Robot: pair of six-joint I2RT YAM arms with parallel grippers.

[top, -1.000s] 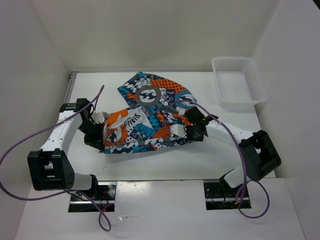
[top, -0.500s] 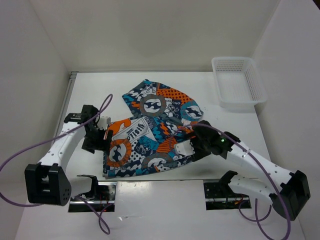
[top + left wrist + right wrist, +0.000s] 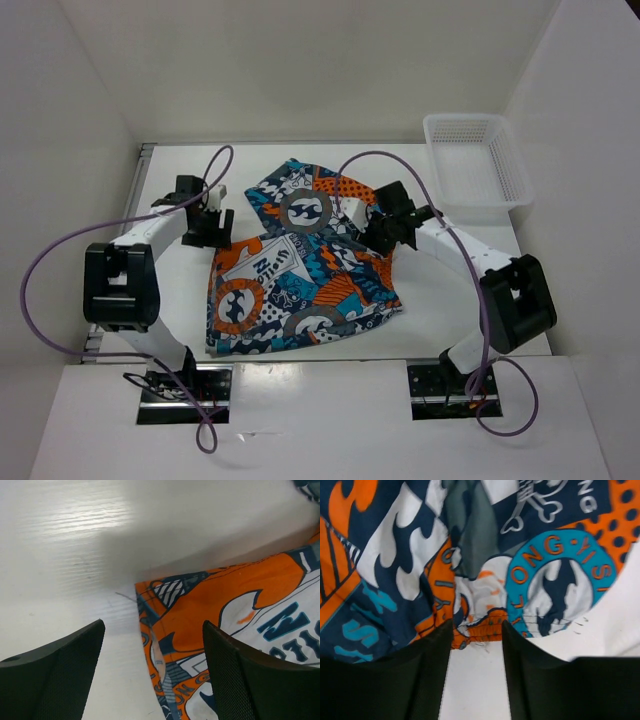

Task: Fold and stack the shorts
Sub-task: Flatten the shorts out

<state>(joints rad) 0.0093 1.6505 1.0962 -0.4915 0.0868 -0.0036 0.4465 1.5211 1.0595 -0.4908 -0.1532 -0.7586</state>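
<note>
While the left pincer (image 3: 152, 624) gapes wide over the shorts' (image 3: 300, 275) corner edge, worktop (image 3: 60, 545) leftward, the right pincer (image 3: 476, 630) stands narrowly parted, empty, above a hem.

We log: shorts (image 3: 300, 265) mid-tabletop (image 3: 450, 295); basket (image 3: 475, 160) at 2 o'clock, well apart; left claw (image 3: 214, 226) at their 10 o'clock corner; right claw (image 3: 383, 232) at their 2 o'clock edge.
</note>
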